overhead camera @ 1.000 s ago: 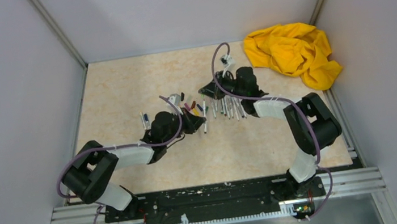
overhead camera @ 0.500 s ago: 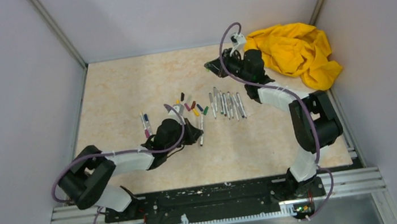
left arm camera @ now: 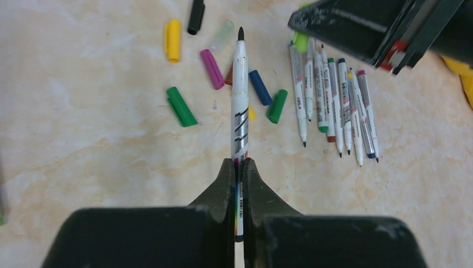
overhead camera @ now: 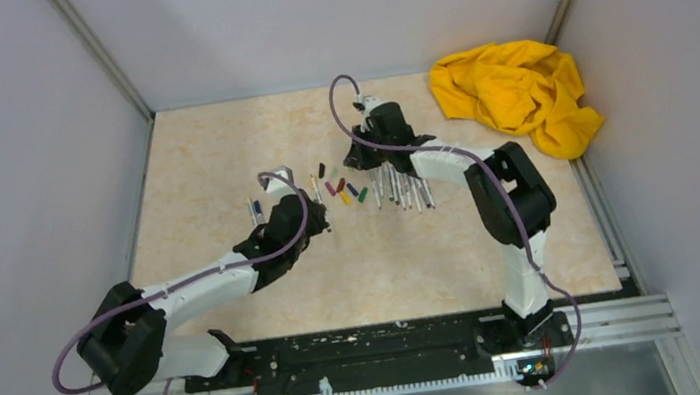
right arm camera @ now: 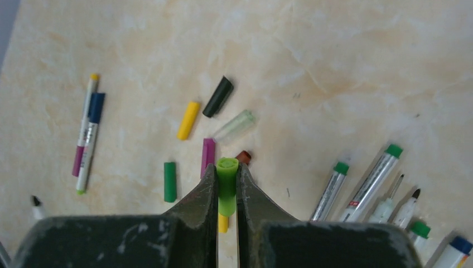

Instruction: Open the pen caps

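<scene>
My left gripper [left arm camera: 240, 162] is shut on the rear of an uncapped grey-white pen [left arm camera: 240, 100], whose black tip points toward the loose pen caps. The caps lie scattered on the table: yellow [left arm camera: 173, 40], black [left arm camera: 196, 8], purple [left arm camera: 212, 68], green [left arm camera: 181, 106], blue [left arm camera: 260, 87]. My right gripper [right arm camera: 227, 167] is shut on a light green cap [right arm camera: 227, 174] and hovers over those caps [overhead camera: 340, 191]. From above, the left gripper [overhead camera: 314, 224] sits just left of the caps and the right gripper [overhead camera: 358, 156] just behind them.
A row of uncapped pens [overhead camera: 403, 186] lies right of the caps. Two capped pens [overhead camera: 255, 209] lie to the left. A crumpled yellow cloth [overhead camera: 514, 92] fills the back right corner. Grey walls close the table on three sides.
The grippers were together at the pen, then the right one swung out toward the cloth and has come back over the caps. The left gripper drew back and left with the pen.
</scene>
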You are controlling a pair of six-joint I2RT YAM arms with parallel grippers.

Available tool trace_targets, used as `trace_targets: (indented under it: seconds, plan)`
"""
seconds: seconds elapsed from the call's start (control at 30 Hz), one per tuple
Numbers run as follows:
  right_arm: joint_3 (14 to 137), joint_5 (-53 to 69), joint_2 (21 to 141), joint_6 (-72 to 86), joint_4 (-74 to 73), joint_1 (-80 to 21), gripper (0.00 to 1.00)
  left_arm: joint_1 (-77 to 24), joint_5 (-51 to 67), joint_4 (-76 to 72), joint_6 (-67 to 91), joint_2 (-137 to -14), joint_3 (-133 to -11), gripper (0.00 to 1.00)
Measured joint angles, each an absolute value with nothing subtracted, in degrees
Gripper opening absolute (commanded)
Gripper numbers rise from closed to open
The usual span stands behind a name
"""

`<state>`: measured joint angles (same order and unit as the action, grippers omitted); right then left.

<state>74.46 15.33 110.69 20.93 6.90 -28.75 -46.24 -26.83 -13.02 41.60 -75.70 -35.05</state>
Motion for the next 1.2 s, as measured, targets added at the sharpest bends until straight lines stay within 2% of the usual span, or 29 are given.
trace_targets:
  seconds: [0.07,0.37,0.53,0.9,1.2]
  plan:
    - [75.11,14.28,112.27,20.58,4.14,-30.02,0.01,-46.24,-29.43,-10.94,42.3,-74.94,-35.81,0.0]
    - [75.9,11.11,114.67,20.53,0.36,-33.01,0.23,-46.24,-34.35,-7.66,42.87,-74.65,-38.59,0.0]
    - [75.9,10.68,115.0,20.53,0.34,-33.23,0.29,-46.24,-34.89,-7.46,42.85,-74.78,-38.79,0.0]
    - [75.07,7.84,114.32,20.6,1.26,-33.15,0.3,-45.87,-34.15,-7.75,42.46,-78.56,-41.28,0.0]
    - [68.99,3.75,101.67,22.31,2.72,-26.92,0.3,-45.47,-27.94,-10.96,41.52,-92.88,-53.82,0.0]
